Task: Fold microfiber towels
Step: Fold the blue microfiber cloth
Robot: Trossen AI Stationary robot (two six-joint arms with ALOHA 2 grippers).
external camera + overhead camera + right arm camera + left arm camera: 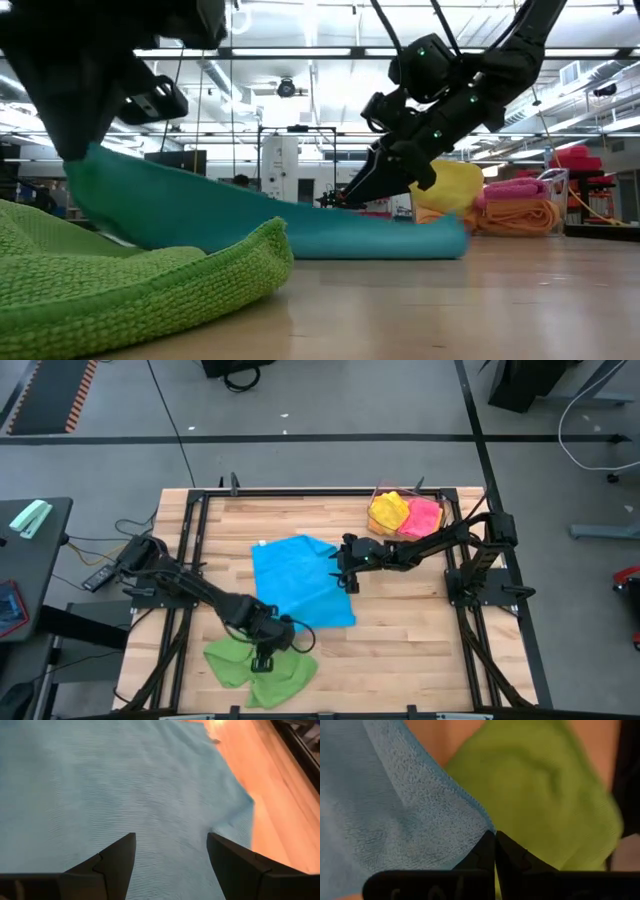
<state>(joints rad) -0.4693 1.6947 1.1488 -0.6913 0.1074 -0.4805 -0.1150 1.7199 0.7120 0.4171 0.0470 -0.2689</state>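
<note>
**Now: left tool has the blue towel's near corner, right tool waits over the far edge**

Key relation: the blue towel (300, 582) lies spread mid-table (420, 650), btwn the two arms. Its long run goes roughly from the left tool (272, 643) at the near corner up toward the far side, so any fold would prob. carry that corner away from the left arm, across the cloth. Left arm is clearly nearer the corner that matters; it's already on it.

Left tool: clenched, fingers pinched tight together on the towel's corner. The left wrist view shows the blue hem running right into the closed tips. In the low view that corner is lifted off the table while the rest of the cloth sags down flat. Arm reaches in low from the table's left edge, elbow bent, wrist pointing down.

Right tool (348, 573): released, fingers spread wide, holding nothing. Sits over the towel's right-hand edge, angled down at the cloth; can't tell if the tips touch it. Arm stretches in from the right side.

Other towels: green towel (258, 665) crumpled just beside the left tool at the near edge; yellow towel (388, 512) and pink towel (424, 516) heaped at the far right corner, well apart from both tools.
</note>
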